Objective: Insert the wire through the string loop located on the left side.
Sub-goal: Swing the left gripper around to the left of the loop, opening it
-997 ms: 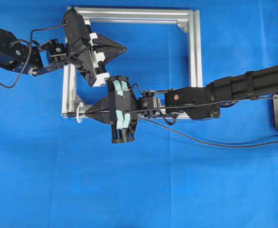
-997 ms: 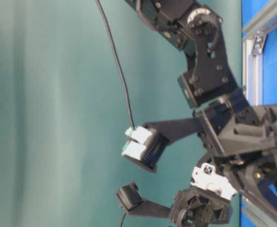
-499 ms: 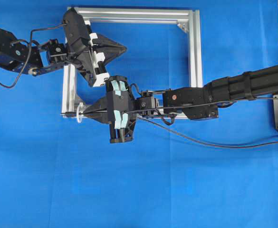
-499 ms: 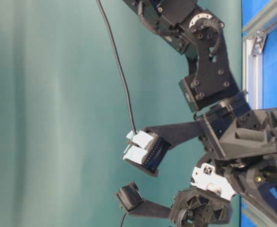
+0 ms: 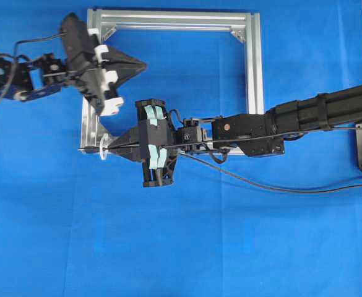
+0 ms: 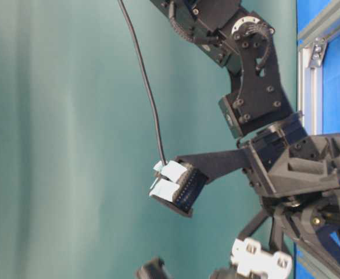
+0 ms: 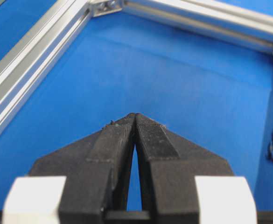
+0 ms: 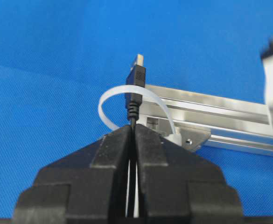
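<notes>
Since the earlier overhead frame, the left gripper (image 5: 140, 63) has been drawn back toward the left, clenched on nothing, so the frame (image 5: 253, 62) corner is cleared for threading. The right gripper (image 8: 132, 128) is clenched on the wire (image 8: 135, 79) just behind its plug, which is seen against the string loop (image 8: 109, 97), its tip just past the band; full passage cannot be confirmed. A blue cloth (image 5: 181, 247) covers the table; a teal wall (image 6: 59, 139) stands behind.

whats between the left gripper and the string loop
In the overhead view, only the aluminium frame's left rail and blue cloth separate the left gripper from the string loop. The right gripper holds the wire there.
</notes>
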Controlling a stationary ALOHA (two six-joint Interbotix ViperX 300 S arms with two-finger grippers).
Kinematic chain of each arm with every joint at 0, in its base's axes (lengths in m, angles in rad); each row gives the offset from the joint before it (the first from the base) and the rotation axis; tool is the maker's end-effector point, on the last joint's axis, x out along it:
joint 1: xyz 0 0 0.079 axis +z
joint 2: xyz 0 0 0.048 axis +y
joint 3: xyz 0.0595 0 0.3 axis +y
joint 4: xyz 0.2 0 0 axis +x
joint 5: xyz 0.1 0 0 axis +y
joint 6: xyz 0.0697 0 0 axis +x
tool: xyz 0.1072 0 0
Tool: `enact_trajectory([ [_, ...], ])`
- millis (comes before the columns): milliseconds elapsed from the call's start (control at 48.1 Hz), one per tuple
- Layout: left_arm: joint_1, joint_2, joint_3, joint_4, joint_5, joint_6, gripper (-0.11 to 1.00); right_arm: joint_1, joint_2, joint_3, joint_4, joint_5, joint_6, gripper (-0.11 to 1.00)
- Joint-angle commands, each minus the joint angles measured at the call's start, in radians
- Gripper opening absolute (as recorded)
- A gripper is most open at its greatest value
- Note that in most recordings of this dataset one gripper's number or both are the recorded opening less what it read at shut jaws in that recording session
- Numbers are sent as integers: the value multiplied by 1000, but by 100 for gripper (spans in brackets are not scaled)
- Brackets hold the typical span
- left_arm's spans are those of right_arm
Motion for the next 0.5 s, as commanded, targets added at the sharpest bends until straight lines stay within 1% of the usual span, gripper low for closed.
enact_trajectory([
  [0, 8, -60, 34, 3, -12, 2, 0, 2, -26, -23, 2, -6, 2, 0],
  [187, 12, -123, 129, 3, -12, 2, 0, 2, -26, -21, 2, -6, 2, 0],
  [478, 25, -216, 247, 3, -11, 2, 0, 2, -26, -20, 3, -3, 3, 0],
])
